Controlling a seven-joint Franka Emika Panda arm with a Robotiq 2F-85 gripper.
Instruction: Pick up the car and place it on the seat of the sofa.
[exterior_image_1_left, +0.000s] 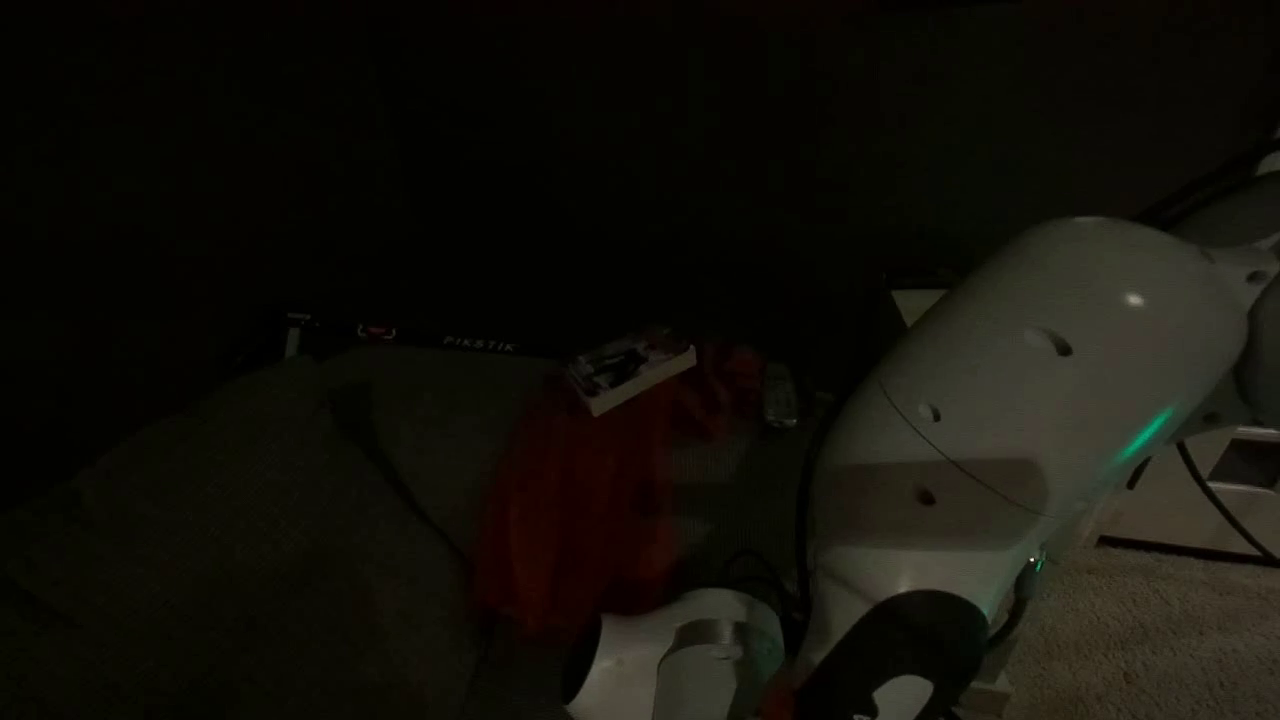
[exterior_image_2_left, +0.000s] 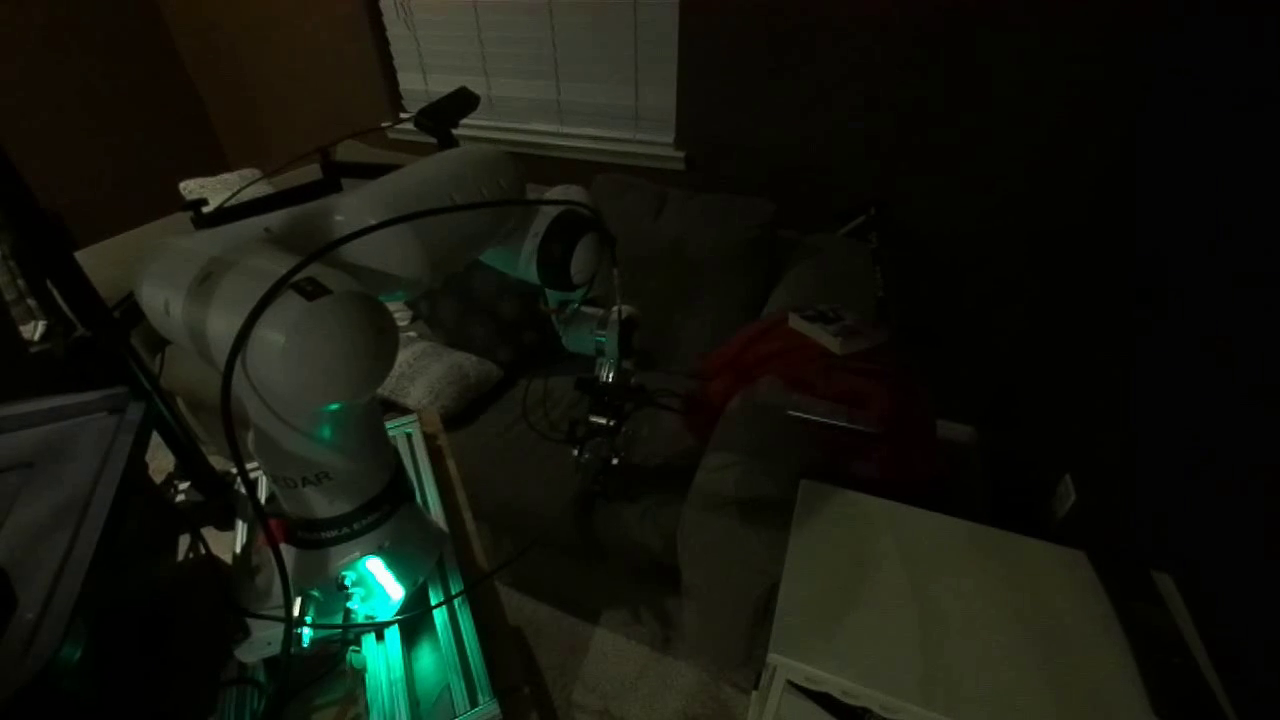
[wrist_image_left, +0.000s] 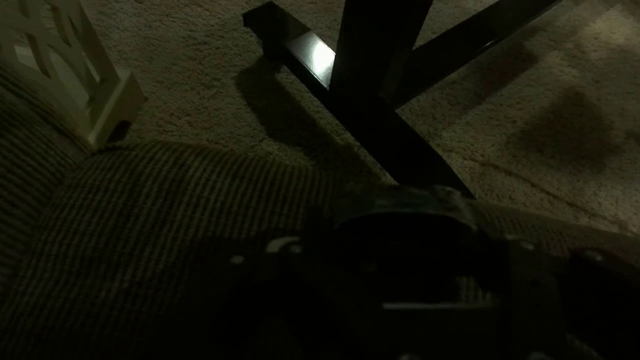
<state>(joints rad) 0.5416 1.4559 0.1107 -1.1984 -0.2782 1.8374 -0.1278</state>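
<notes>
A: In an exterior view, the robot arm (exterior_image_1_left: 1000, 430) is filling the right side, and the bottom edge is cutting off its lower end. What are you picking out past it?

B: A red cloth (exterior_image_1_left: 580, 510) is lying over the sofa (exterior_image_1_left: 250, 500). A book (exterior_image_1_left: 630, 372) is resting on the cloth, a remote (exterior_image_1_left: 779, 395) is lying near it, and a black stick (exterior_image_1_left: 480, 344) is showing mainly by its PIKSTIK lettering. Behind them, darkness is swallowing everything.

A: Now, in an exterior view, the gripper (exterior_image_2_left: 597, 450) is hanging over the seat of the sofa, blending into the gloom.

B: Whether it's touching, I can't tell. A pillow (exterior_image_2_left: 440, 375) is lying partly hidden behind the arm, blinds (exterior_image_2_left: 540, 70) are running off the top, and a white side table (exterior_image_2_left: 950, 590) is being cut by the bottom edge.

A: Over to the wrist view! The ribbed seat is filling the lower left, and a black stand (wrist_image_left: 380, 110) is standing on the carpet (wrist_image_left: 190, 75), its top cut off.

B: And the gripper?

A: It's showing as near-black clutter. A dim curved shape (wrist_image_left: 405, 202) is sitting at its front end; I can't tell whether that's the car. The jaws are standing partly open, but whether they're holding anything, I can't tell either.
</notes>
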